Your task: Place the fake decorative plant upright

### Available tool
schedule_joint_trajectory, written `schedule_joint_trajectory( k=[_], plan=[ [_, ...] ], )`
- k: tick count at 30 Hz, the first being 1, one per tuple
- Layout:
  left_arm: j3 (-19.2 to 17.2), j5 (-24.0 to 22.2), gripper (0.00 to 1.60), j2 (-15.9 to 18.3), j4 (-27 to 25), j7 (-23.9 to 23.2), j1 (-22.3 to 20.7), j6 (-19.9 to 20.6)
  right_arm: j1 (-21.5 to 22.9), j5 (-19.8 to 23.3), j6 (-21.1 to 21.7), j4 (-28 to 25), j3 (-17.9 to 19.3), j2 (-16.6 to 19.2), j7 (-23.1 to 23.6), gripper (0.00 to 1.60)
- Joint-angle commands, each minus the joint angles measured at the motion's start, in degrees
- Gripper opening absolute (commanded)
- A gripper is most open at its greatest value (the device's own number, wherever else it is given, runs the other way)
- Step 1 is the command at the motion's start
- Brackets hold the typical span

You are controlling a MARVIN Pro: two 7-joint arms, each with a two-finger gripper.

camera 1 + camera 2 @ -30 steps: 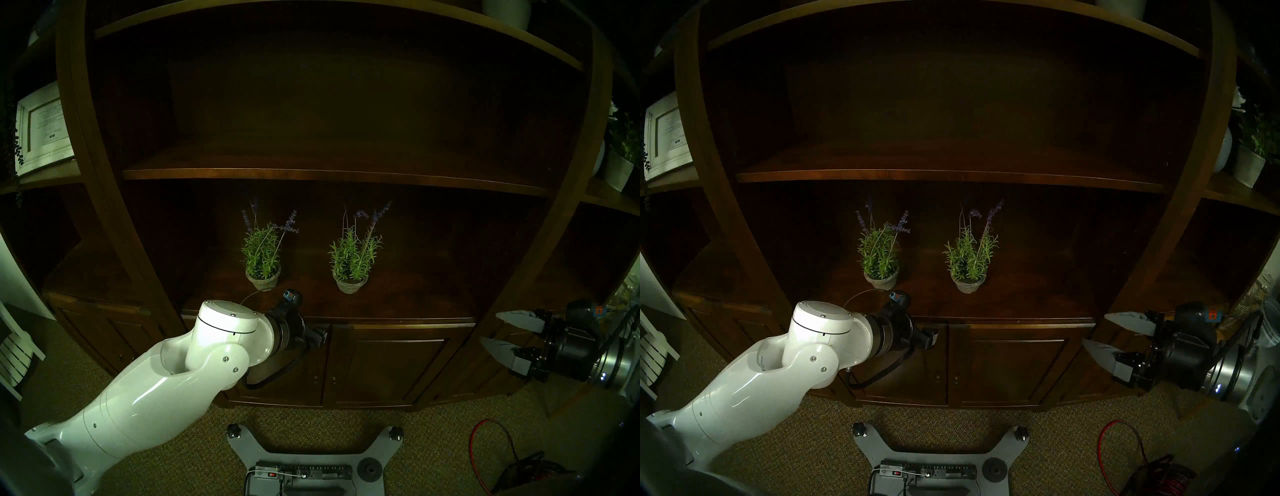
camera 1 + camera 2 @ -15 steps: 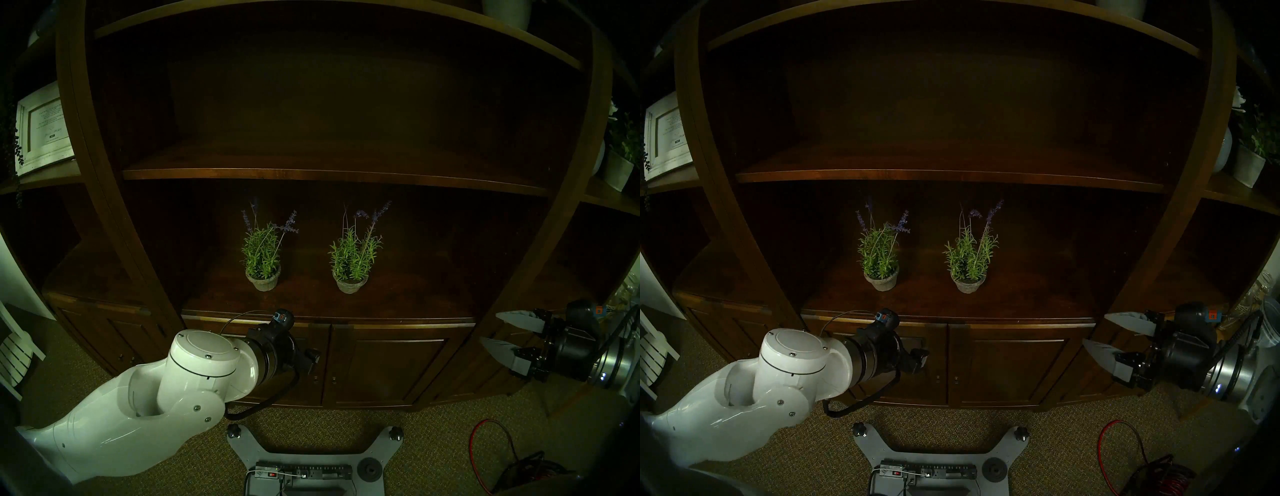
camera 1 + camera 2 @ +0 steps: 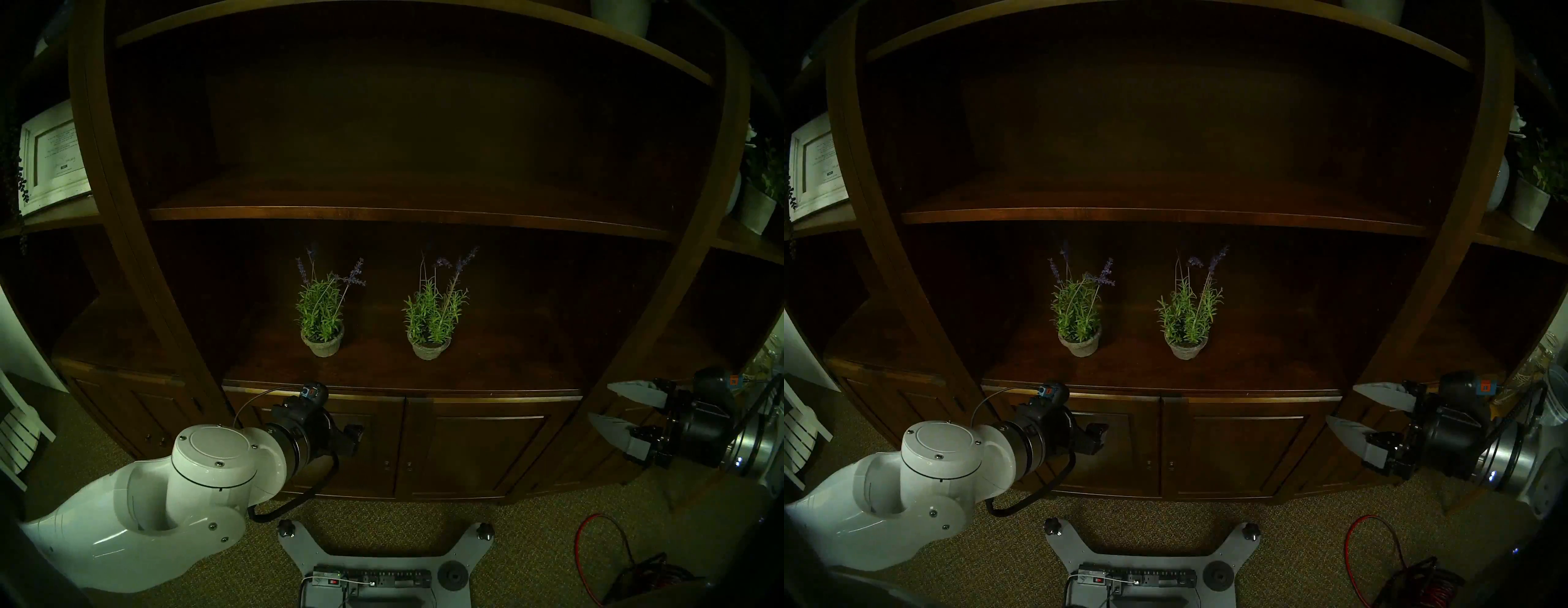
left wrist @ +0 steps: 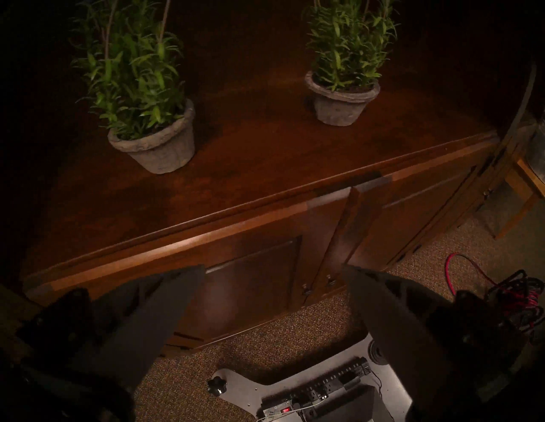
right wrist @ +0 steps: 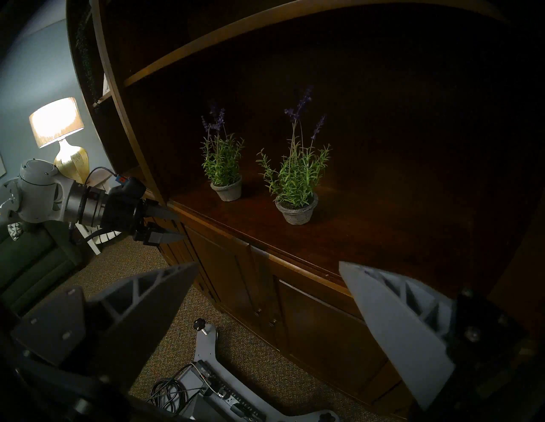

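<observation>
The fake decorative plant on the left stands upright in its grey pot on the cabinet shelf, a little back from the front edge and toward the shelf's left half. A second potted plant of the same kind stands upright to its right, well apart from it and about as far from the front edge. In the left wrist view both pots sit flat on the wood with their rims level, and nothing leans or lies on its side.

The left gripper is off the shelf, a little above and in front of its front edge, before the cabinet doors. Its fingers are spread wide with nothing between them. The right gripper hangs out by the shelf unit's right upright, far from both pots, and its fingers are likewise released and empty.

Judging from how things lie, the placing looks done: whichever plant the task meant, no plant is down, none is held, and neither arm touches a pot. The pictures cannot say which of the two was the one to be set up. What seems left is only for the left arm to clear the cabinet front without brushing the shelf edge. The stems and purple flower spikes are thin and rise toward the shelf above.
</observation>
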Motion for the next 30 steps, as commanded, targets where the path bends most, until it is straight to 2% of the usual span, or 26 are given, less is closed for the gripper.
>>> schedule_joint_trajectory(
  k=[1,10,14,17,19,21,23,24,26,30],
  plan=[
    [-3.5,0.9,1.60,3.1,-1.7,-1.3,4.9,-6.9,0.1,-0.1,-0.1,-0.1,0.2,0.0,0.1,1.60],
    [-6.1,2.3,1.60,6.3,-1.1,-4.0,11.3,-15.9,0.1,-0.1,-0.1,-0.1,0.2,0.0,0.1,1.60],
    [-7.2,2.8,1.60,7.2,-0.8,-5.0,13.3,-18.1,0.1,-0.1,-0.1,-0.1,0.2,0.0,0.1,1.60],
    [-8.7,3.4,1.60,9.2,-0.3,-6.8,16.4,-22.1,0.1,-0.1,-0.1,-0.1,0.2,0.0,0.1,1.60],
    [-9.0,3.5,1.60,9.4,-0.3,-7.2,16.9,-22.5,0.1,-0.1,-0.1,-0.1,0.2,0.0,0.1,1.60],
    [-10.3,4.2,1.60,10.4,0.1,-8.6,19.1,-25.9,0.1,-0.1,-0.1,-0.1,0.2,0.0,0.1,1.60],
    [-10.7,4.4,1.60,10.6,0.2,-9.1,19.7,-26.5,0.1,-0.1,-0.1,-0.1,0.2,0.0,0.1,1.60],
    [-11.4,4.8,1.60,11.1,0.5,-10.0,21.0,-28.4,0.2,-0.1,-0.1,-0.1,0.2,0.0,0.1,1.60],
    [-11.9,5.0,1.60,11.2,0.6,-10.5,21.7,-28.7,0.2,-0.1,-0.2,-0.1,0.2,0.0,0.1,1.60],
    [-13.7,6.0,1.60,12.2,1.3,-12.7,24.7,-33.4,0.2,-0.1,-0.2,-0.1,0.2,0.0,0.1,1.60]
  ],
)
